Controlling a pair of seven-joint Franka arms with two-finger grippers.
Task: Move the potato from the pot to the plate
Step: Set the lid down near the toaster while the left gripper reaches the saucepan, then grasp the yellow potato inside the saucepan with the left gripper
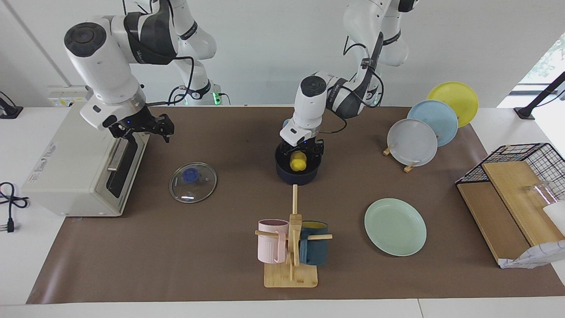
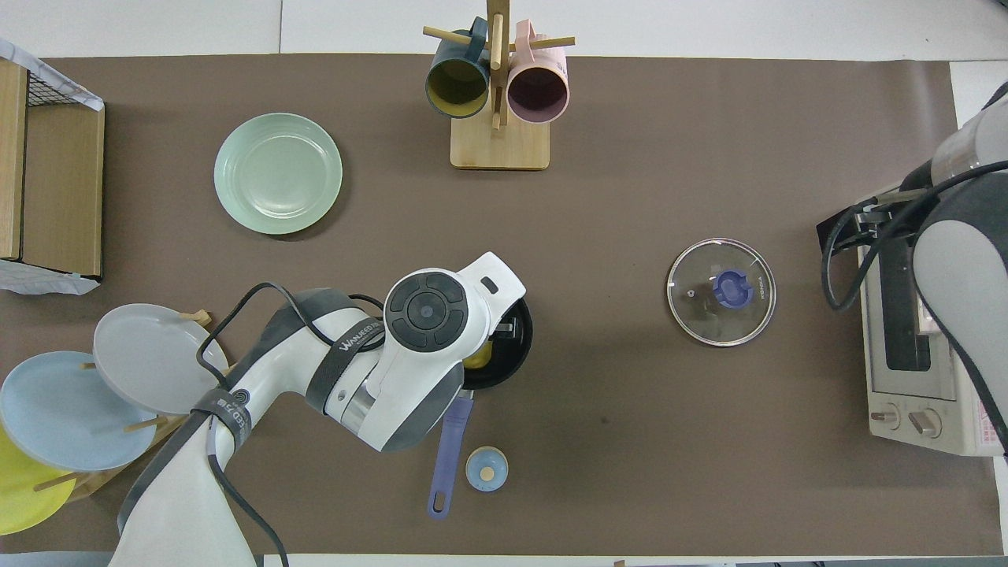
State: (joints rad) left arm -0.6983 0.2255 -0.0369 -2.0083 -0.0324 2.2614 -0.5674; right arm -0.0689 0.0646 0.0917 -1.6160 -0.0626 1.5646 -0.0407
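Two grippers are in view: the left gripper, fingers spread, reaches into the pot around the potato, not visibly clenched on it. The right gripper, released, hangs over the toaster oven at the right arm's end of the desk. The plate lies bare, well apart from the pot.

Bright, even room light; daylight blows out the window at the left arm's end. Shadows on the brown mat stay soft. Everything looks sharp.
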